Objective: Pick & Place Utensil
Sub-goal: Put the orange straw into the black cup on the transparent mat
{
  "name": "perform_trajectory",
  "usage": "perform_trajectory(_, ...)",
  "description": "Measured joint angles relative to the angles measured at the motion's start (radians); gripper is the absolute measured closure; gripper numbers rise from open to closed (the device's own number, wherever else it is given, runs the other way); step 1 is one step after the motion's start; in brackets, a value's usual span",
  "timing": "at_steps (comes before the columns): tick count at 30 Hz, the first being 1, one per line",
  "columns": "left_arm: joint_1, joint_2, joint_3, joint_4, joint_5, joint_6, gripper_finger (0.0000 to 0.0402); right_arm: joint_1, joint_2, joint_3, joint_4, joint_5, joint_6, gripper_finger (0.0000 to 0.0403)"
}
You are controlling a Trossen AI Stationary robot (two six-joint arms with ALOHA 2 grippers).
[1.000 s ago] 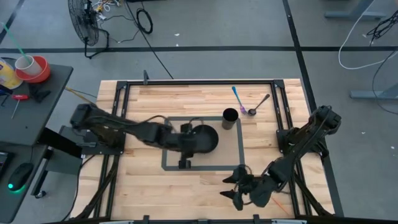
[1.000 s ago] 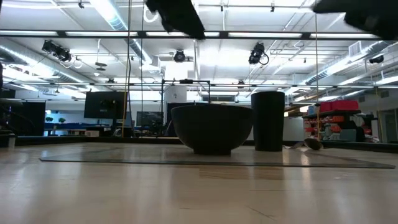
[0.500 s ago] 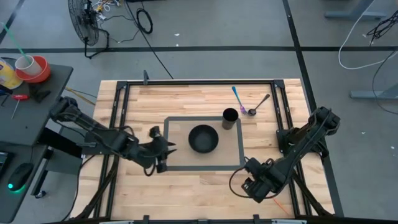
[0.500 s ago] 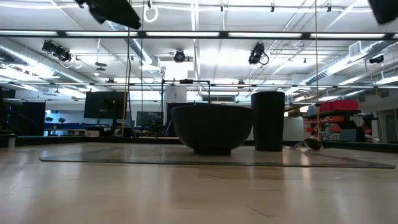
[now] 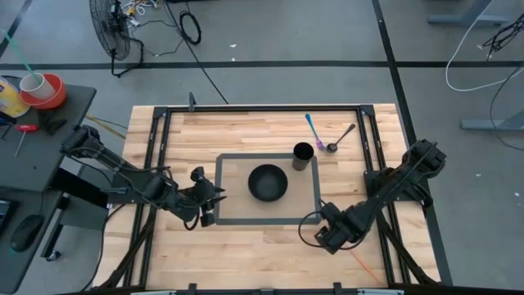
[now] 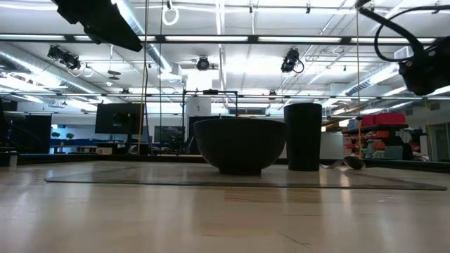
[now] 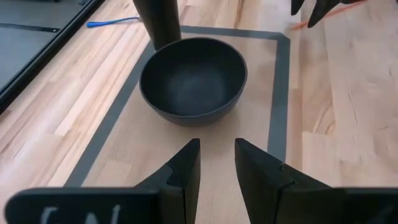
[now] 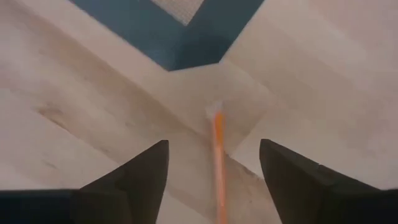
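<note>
A thin orange utensil [image 5: 360, 262] lies flat on the wood near the table's near right part. In the right wrist view the orange utensil [image 8: 218, 163] runs between my right gripper's [image 8: 213, 146] open fingers, which stand on either side of it without touching. My right gripper [image 5: 323, 238] hovers just off the mat's near right corner. My left gripper [image 5: 206, 209] hangs at the mat's left edge, open by a narrow gap [image 7: 216, 142] and holding nothing, aimed at the black bowl [image 7: 193, 79]. The bowl [image 5: 268, 182] sits on the mat beside a black cup [image 5: 303, 156].
A blue-and-purple spoon [image 5: 313, 129] and a metal spoon [image 5: 341, 138] lie on the wood behind the cup. The grey-bordered mat [image 5: 225, 220] covers the table's middle. Bare wood stretches along the near edge. Black frame rails [image 5: 155, 147] run along both table sides.
My left arm has drawn back from over the bowl toward the table's left edge and now hangs at the mat's left border. My right gripper has shifted a little toward the far edge and turned, so it now points down over the orange utensil.
</note>
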State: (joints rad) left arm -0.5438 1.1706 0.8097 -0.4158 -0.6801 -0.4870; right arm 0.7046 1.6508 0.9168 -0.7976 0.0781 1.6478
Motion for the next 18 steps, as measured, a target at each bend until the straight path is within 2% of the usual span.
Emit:
perform_trajectory(3, 0.0, 0.0, 0.0, -0.001, 0.0, 0.0, 0.0296, -0.016, 0.005, 0.0, -0.012, -0.008, -0.008, 0.0182)
perform_trajectory(9, 0.0, 0.0, 0.0, -0.001, 0.0, 0.001, 0.0296, -0.044, 0.063, 0.003, 0.0, -0.1, -0.046, 0.0238)
perform_trajectory(18, 0.0, 0.0, 0.0, -0.001, 0.0, 0.001, 0.0296, -0.051, 0.072, 0.002, 0.028, -0.113, -0.076, 0.032)
